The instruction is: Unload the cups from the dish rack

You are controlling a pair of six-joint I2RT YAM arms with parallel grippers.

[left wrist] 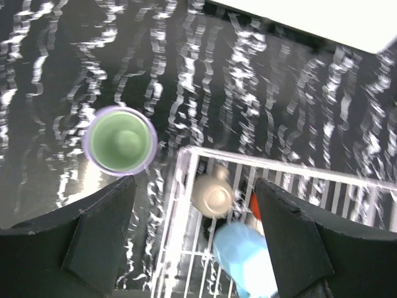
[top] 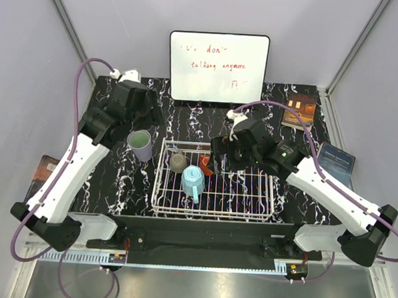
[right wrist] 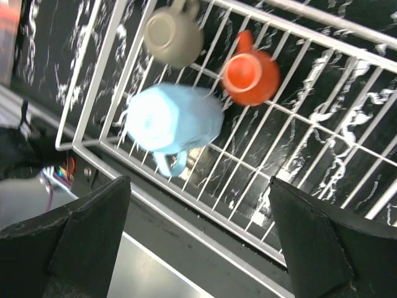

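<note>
At far left, beneath left gripper (left wrist: 193, 186), jaws spread and empty: lavender tumbler (top: 143, 153) on table (top: 111, 178), just outside dish rack (top: 209, 215), sage-green tumbler (left wrist: 121, 141) apparently nested inside. Inside rack: grey-brown cup (top: 178, 162), light blue mug (top: 192, 181), red-orange cup (right wrist: 250, 70). Over these, right gripper (right wrist: 198, 183), jaws wide, holding nothing. Two out, three to unload.

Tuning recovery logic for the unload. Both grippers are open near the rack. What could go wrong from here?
1. The red-orange cup, grey-brown cup and light blue mug sit bunched at the dish rack's left end. The open right gripper above them may knock a neighbour while taking one.
2. The lavender tumbler stands close beside the rack's left wall, below the open left gripper. A reach into the rack could tip it.
</note>
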